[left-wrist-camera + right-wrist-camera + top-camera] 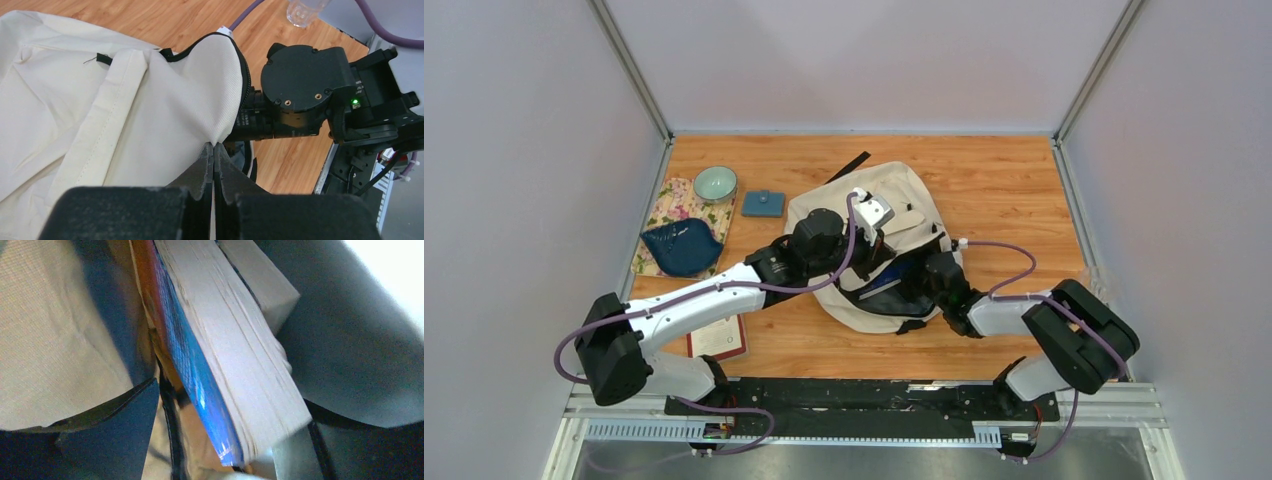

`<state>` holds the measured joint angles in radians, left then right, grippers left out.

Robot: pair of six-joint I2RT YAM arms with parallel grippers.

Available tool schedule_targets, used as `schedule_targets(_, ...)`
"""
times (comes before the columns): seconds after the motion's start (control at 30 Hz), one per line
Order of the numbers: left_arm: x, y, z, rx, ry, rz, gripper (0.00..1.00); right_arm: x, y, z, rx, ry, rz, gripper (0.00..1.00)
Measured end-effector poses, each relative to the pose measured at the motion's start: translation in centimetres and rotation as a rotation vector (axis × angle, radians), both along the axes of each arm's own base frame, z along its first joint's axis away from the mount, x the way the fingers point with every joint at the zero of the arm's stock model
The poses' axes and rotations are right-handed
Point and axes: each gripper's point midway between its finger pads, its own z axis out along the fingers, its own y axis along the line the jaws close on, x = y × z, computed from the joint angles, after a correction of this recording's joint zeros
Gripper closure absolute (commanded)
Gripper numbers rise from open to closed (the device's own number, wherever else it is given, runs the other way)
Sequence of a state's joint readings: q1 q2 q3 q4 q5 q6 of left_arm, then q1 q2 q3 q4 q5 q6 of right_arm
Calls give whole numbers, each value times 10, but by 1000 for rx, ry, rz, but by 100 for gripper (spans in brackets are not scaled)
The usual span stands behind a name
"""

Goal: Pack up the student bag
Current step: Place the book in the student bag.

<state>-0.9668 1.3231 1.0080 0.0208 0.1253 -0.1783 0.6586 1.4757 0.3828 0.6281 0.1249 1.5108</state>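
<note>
The student bag [902,199], a large cream backpack, lies in the middle of the wooden table with its mouth facing the arms. My left gripper [214,146] is shut on the cream rim of the student bag [125,110] and holds the mouth up. From the right, my right gripper [929,268] reaches into that mouth. In the right wrist view my right gripper [235,407] stands open inside the bag. A thick blue-covered book [235,355] lies between its fingers. The left finger [117,425] is clear of the cover. A second pale book [260,285] sits behind it.
On the left of the table are a teal bowl [715,183], a small blue pouch [764,204] and a dark blue pouch [682,248] on a floral cloth [667,203]. A red-edged book [720,338] lies under the left arm. A clear glass [304,11] stands near the right edge.
</note>
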Motion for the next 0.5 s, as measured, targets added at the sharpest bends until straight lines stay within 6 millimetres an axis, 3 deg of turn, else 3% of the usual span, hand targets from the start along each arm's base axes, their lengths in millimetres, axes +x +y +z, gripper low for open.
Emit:
schedule_targets(0.1,-2,3,-4,6,7,1,100,-16,-7,-6,-28,16,34,21)
schedule_targets(0.33,-3,4,-9,10,10,4,100,-40,-19,19,-79,-35,87,23)
schedule_targets(0.43,-3,5,-8,7,11,5,100,-49,-25,28,-93,-55,98,39)
schedule_targets(0.5,-3,6,-6,3,8,7,100,-55,-27,33,-102,-70,109,58)
